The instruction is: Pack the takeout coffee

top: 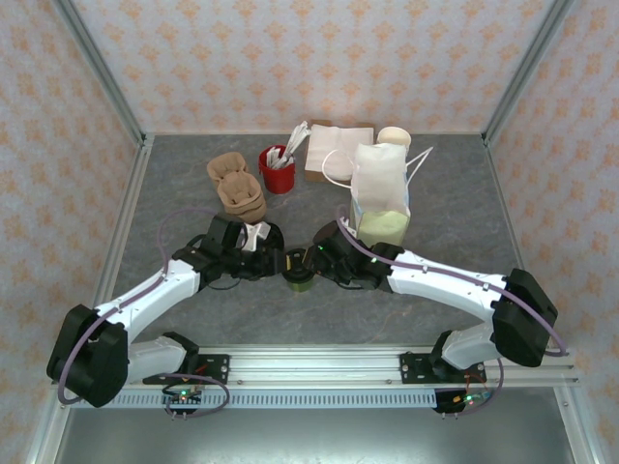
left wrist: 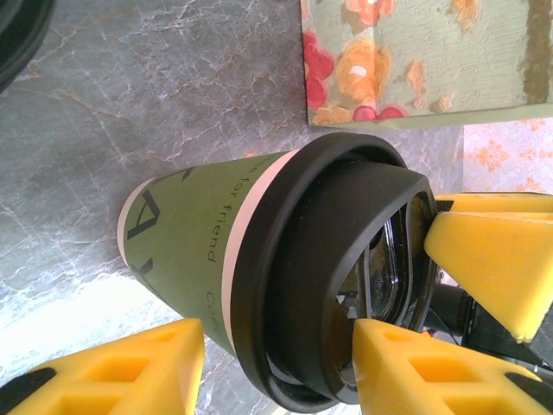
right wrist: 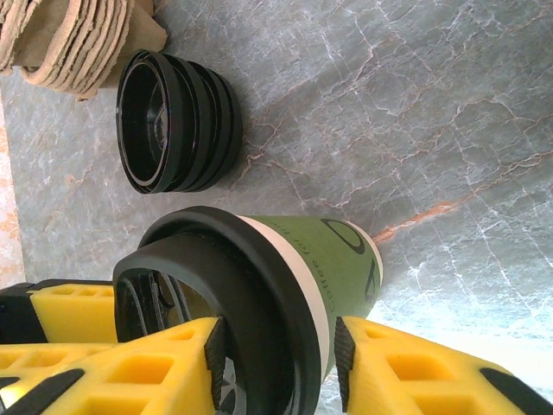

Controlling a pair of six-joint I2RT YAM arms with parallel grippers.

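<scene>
Small olive-green paper cup with round black plastic lid (top: pixel 298 275), upright on the grey marbled table (top: pixel 455 242) between the two arms, near the tall white paper bag (top: pixel 380 188). The left claw (left wrist: pixel 278 333) and right claw (right wrist: pixel 276 341) each held yellow fingers apart astride the cup's lidded top; whether either pressed on it could not be told. A stack of loose black lids (right wrist: pixel 177 121) lay near the cup.

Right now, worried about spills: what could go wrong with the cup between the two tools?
The left tool and right tool both flank the takeout coffee at its lid; their fingers could clash or tip it.
Squeezing there might pop the lid.
The right arm lies near the white paper bag and could knock it.
</scene>
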